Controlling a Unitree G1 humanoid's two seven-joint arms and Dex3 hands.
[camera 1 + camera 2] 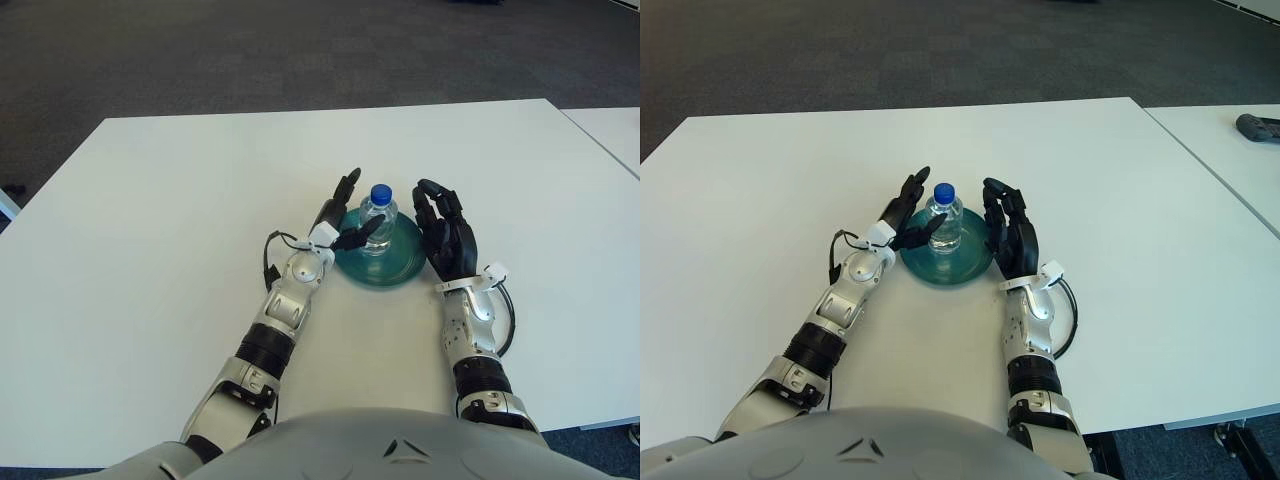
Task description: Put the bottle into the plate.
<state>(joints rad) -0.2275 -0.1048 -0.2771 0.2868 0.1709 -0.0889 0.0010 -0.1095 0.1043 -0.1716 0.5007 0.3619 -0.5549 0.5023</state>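
You see the bottle (378, 218) standing upright in the teal plate (400, 268) at mid-surface (150, 230). Your left hand (343, 215) sits at the bottle's 9 o'clock, fingers spread, grasping nothing. Your right hand (445, 238) shows at the plate's 3 o'clock, fingers loosely curled, empty.
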